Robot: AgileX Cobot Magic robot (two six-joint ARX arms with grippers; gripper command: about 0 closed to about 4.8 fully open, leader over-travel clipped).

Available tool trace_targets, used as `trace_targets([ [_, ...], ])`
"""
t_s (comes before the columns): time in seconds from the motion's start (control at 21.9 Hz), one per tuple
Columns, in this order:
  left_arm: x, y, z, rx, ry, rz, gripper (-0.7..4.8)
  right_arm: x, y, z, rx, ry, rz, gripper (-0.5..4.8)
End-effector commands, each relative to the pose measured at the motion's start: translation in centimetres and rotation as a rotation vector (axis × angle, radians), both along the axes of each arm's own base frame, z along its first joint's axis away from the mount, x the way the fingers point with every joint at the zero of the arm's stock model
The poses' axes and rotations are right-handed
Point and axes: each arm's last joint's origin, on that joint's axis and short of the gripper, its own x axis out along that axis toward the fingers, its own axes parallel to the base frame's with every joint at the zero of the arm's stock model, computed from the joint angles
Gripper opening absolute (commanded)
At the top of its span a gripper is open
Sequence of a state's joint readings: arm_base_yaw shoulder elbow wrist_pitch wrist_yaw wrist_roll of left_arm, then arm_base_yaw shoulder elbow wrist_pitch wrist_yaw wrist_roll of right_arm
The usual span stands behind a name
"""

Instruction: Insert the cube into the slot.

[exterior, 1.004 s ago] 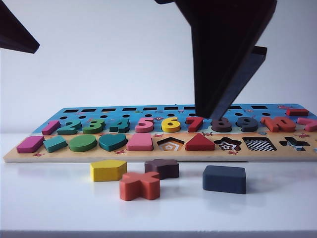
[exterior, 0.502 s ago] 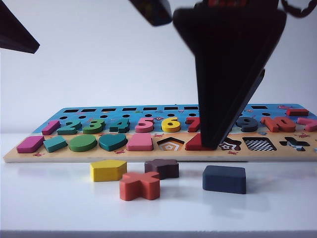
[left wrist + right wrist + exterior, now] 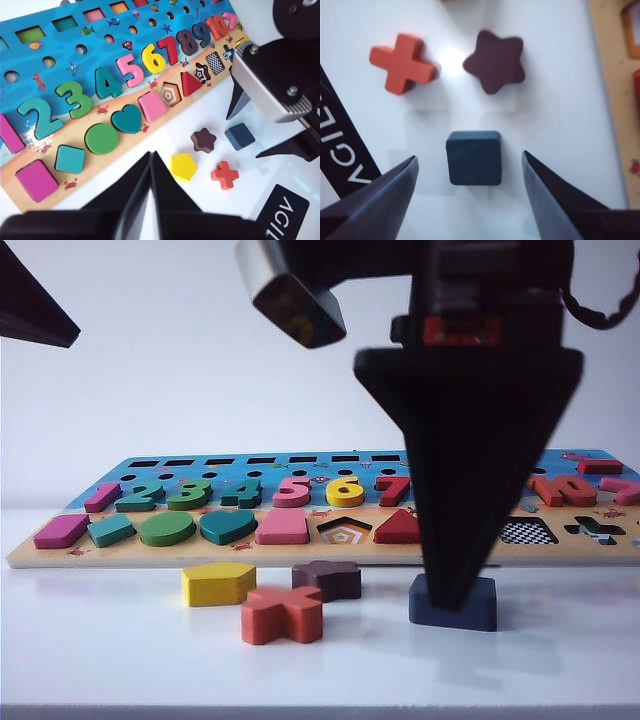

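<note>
The cube [image 3: 473,157], a flat navy square block, lies on the white table in front of the puzzle board [image 3: 300,554]. My right gripper [image 3: 469,155] is open and lowered over the cube. One finger stands on each side of it with clear gaps, touching nothing. In the exterior view the gripper's dark wedge [image 3: 455,595] hides part of the cube [image 3: 482,608]. The checkered square slot [image 3: 525,531] is in the board's front row, just behind. My left gripper [image 3: 151,154] is shut and empty, hovering off the board's near edge, away from the loose pieces.
A yellow pentagon [image 3: 218,583], a red cross [image 3: 282,613] and a dark brown star [image 3: 328,579] lie loose to the left of the cube. The board holds coloured numbers and shapes. It has open pentagon [image 3: 345,531] and cross [image 3: 596,529] recesses.
The right gripper has come down from above the cube, now straddling it. The left arm and all the pieces have stayed put.
</note>
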State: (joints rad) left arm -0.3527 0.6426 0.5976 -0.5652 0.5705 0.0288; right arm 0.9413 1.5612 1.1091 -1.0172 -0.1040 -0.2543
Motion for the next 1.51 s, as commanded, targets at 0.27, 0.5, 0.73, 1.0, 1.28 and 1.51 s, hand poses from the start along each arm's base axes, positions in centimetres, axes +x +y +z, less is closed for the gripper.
trace_targets([
  [0.27,0.09,-0.02,0.15,-0.004,-0.02,-0.002,0.1,0.06,0.03,-0.57,0.01,-0.032,-0.017,3.62],
  [0.5,0.09,-0.02,0.15,-0.004,-0.02,-0.002,0.09,0.1,0.08,-0.57,0.016,-0.036,-0.02,3.17],
  [0.73,0.09,-0.02,0.15,-0.004,-0.019,-0.002,0.09,0.09,0.05,-0.58,0.013,-0.034,-0.02,2.67],
  [1.0,0.09,-0.02,0.15,-0.004,-0.02,-0.002,0.1,0.05,0.0,-0.64,0.009,-0.031,-0.023,2.04],
  [1.28,0.09,-0.02,0.15,-0.004,-0.02,-0.002,0.09,0.04,-0.02,-0.63,0.007,-0.029,-0.024,1.45],
  [1.51,0.09,-0.02,0.15,-0.004,-0.02,-0.002,0.09,0.04,-0.04,-0.37,0.013,-0.035,-0.031,1.24],
])
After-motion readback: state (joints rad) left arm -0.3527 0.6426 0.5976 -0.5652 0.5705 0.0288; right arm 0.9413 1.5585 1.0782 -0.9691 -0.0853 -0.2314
